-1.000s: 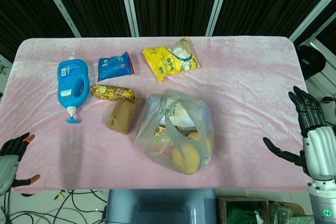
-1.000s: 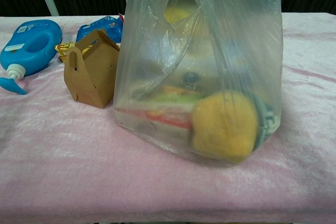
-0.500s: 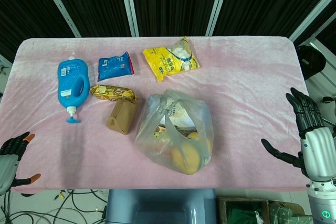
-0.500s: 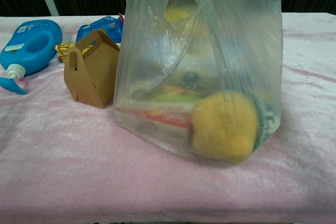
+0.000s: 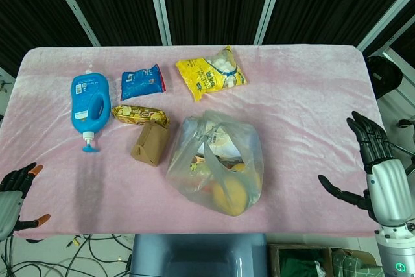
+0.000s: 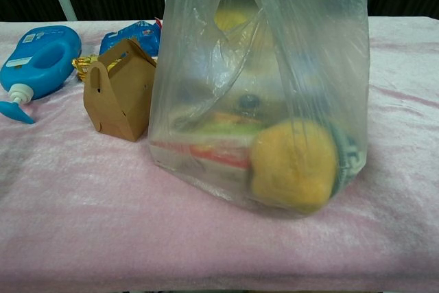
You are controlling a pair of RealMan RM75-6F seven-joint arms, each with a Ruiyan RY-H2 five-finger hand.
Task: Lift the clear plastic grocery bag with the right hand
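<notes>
Head view: my right hand [image 5: 382, 176], fingers spread, sits well right of the bag [image 5: 217, 163]; I should hook its handles.

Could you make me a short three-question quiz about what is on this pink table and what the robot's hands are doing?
1. True or false: the right hand already grips the clear plastic grocery bag.
2. Which thing stands just left of the bag in the chest view? A) small brown cardboard box B) yellow snack packet C) blue pump bottle
3. Fill in: the left hand sits at the table's near ____ corner.

Key: 1. False; its fingers are spread, above the table's right side, apart from the bag. 2. A. 3. left.
</notes>
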